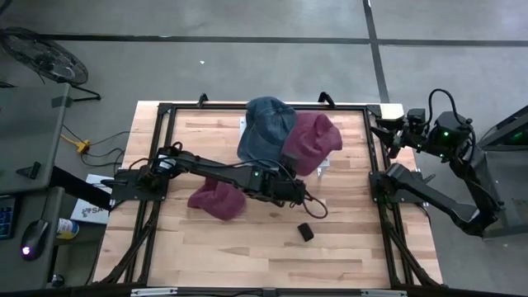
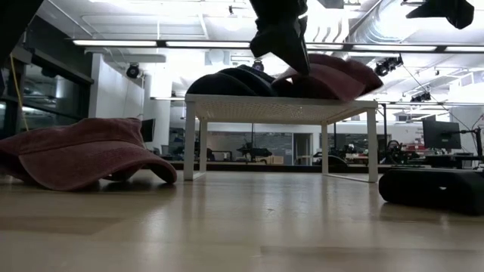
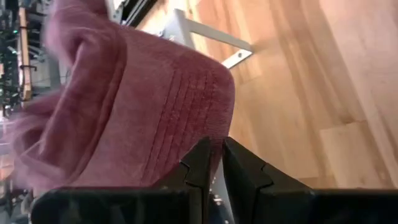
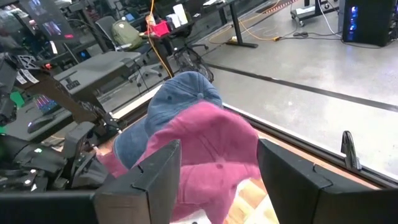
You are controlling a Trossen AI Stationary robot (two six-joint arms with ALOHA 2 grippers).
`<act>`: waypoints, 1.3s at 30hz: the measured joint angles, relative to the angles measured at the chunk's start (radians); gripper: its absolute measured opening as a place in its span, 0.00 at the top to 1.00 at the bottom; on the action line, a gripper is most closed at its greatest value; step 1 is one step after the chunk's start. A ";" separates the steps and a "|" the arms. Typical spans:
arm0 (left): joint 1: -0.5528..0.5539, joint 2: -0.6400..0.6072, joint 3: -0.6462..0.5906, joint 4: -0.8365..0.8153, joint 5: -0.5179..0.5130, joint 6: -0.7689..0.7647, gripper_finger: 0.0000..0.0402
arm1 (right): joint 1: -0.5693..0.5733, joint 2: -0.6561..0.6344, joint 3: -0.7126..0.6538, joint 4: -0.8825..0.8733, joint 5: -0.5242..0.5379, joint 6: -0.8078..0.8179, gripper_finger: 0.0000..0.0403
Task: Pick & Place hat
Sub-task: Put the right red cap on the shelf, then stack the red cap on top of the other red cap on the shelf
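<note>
Seen from above, the hat lies on the white rack at about 1 o'clock from the middle of the counter. It overlaps the blue hat, which sits at its 9 o'clock. The left gripper is at the hat's 6 o'clock, at the brim. In the left wrist view the gripper's jaws stand only a thin slit apart, with red cloth right at the tips. We cannot tell whether they pinch the brim or have just let it go.

We take the step in hand to be the release onto the rack. To do it well, we should open fully before moving, so no cloth catches on a finger. Then we should back out toward 6 o'clock along the line of the brim. A sideways sweep could drag the hat off the rack edge or shove the blue hat. Because the brim overhangs the rack on our side, a snag there could tip the whole hat down.

We should also keep clear of the loose hat at 9 o'clock and the black block at 5 o'clock. The right gripper waits past the counter's 2 o'clock edge with its jaws half open and empty.
</note>
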 joint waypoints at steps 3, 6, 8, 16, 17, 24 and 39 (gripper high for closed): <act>0.001 0.000 0.000 0.000 -0.023 0.000 0.90 | 0.000 0.000 0.000 -0.002 0.000 0.000 0.49; 0.000 0.000 0.000 0.003 -0.060 0.002 0.90 | 0.000 0.000 0.000 -0.009 0.000 0.000 0.49; 0.000 0.000 0.000 0.003 -0.074 0.003 0.90 | 0.000 0.000 0.000 -0.017 0.000 0.000 0.49; 0.001 0.000 0.001 0.003 -0.117 0.005 0.90 | 0.000 0.000 0.000 -0.022 0.000 0.000 0.49; 0.001 0.000 0.001 0.003 -0.118 0.006 0.90 | 0.000 0.000 0.000 -0.022 0.000 0.000 0.49; 0.001 0.000 0.002 0.005 -0.131 0.006 0.82 | 0.000 0.000 0.000 -0.022 0.000 0.000 0.49; -0.018 -0.002 0.039 -0.007 -0.215 0.119 0.59 | 0.000 0.000 0.000 -0.023 -0.019 0.001 0.49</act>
